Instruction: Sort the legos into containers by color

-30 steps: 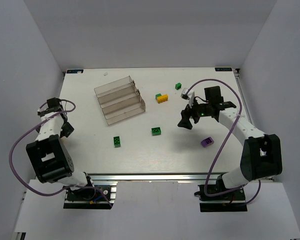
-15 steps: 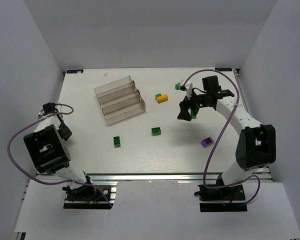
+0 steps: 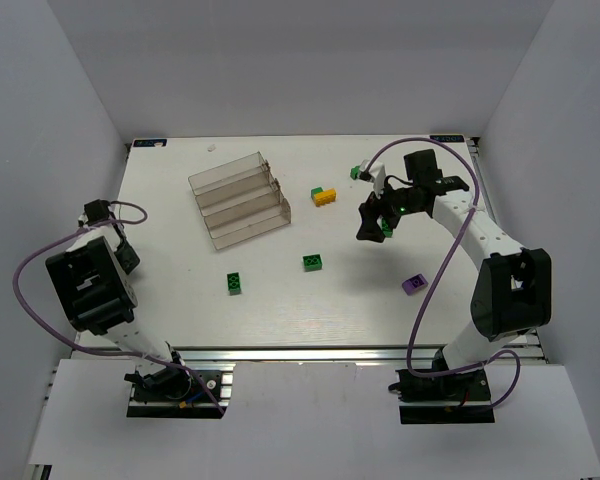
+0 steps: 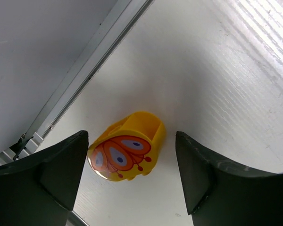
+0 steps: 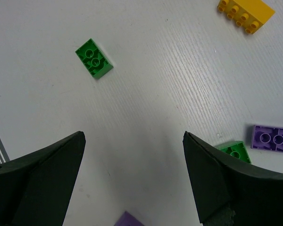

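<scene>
Pincers: right pincer (image 5: 132, 141) spread, empty; green brick (image 5: 94, 59) ahead-left, yellow brick (image 5: 246, 10) ahead-right, on tabletop (image 5: 155, 84). Left pincer (image 4: 132, 141) spread; yellow butterfly-printed piece (image 4: 125, 153) between its fingers.

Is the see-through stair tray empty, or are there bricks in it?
Empty. The clear stepped tray shows bare plastic in all four steps; a green brick and a yellow brick lie outside it.

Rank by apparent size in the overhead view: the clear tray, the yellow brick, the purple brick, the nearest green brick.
1. Clear tray.
2. Yellow brick and purple brick: look alike, unranked.
3. Green brick, slightly smaller.
</scene>
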